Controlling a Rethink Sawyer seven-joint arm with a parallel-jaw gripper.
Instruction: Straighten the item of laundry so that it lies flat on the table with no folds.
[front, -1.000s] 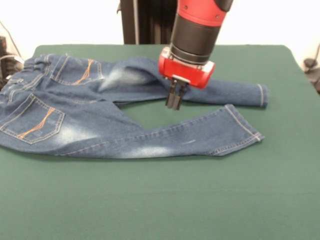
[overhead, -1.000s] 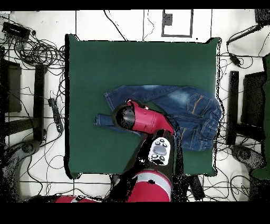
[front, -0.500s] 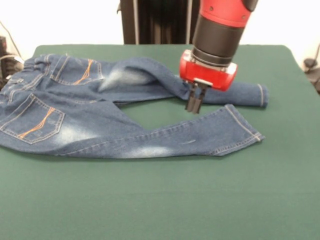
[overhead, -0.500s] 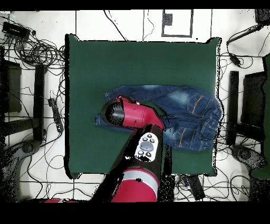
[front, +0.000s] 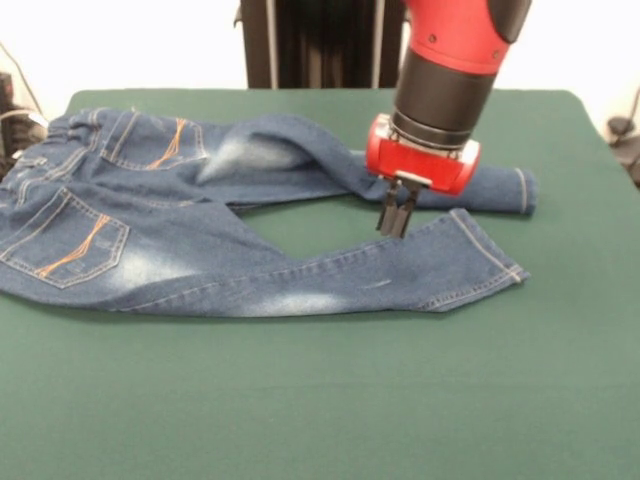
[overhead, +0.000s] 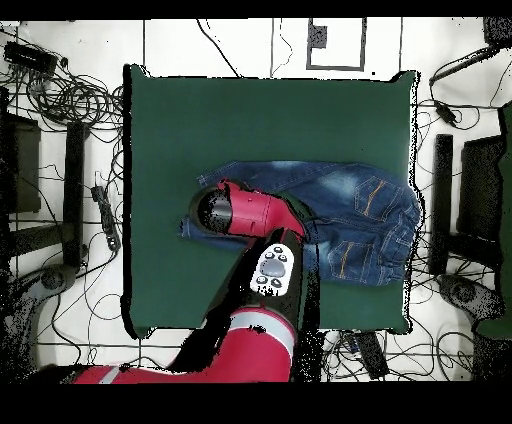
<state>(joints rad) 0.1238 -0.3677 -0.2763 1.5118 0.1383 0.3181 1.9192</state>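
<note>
Gripper (front: 396, 221), fingers pressed together and gripping nothing, hanging just above the near leg of the jeans (front: 210, 225), close to the gap between the two legs. Jeans lying left of centre on the table (front: 330, 400), waistband at the left edge, cuffs pointing right. Best approach, likely: parting the fingers, pinching near a cuff, drawing outward slowly. Green felt stretching wide; cables crowding the floor (overhead: 70, 100).
</note>
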